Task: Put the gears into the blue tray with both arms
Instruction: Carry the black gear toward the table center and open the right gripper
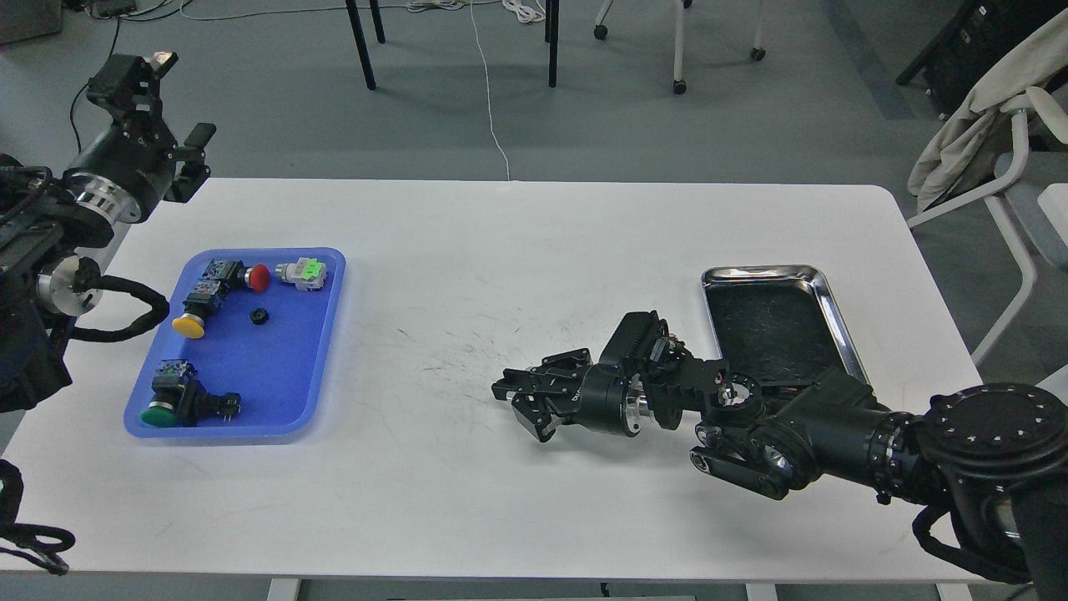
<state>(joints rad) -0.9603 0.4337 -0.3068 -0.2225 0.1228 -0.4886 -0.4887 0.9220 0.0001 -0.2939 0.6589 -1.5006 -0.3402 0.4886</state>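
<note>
Left of frame: blue tray (321, 334) on white table (517, 242), holding one black gear (259, 316) near its centre, among push-button switches capped red (258, 277), yellow (188, 326) and green (158, 414), plus a grey-and-green switch (302, 272). Upper left: left gripper (158, 104) raised beyond the table's far edge, fingers apart, empty. Lower centre: right gripper (516, 402) low over bare tabletop, fingers closed, holding nothing. Right of centre: steel tray (834, 313), dark inside, just beside the right arm (801, 426).
</note>
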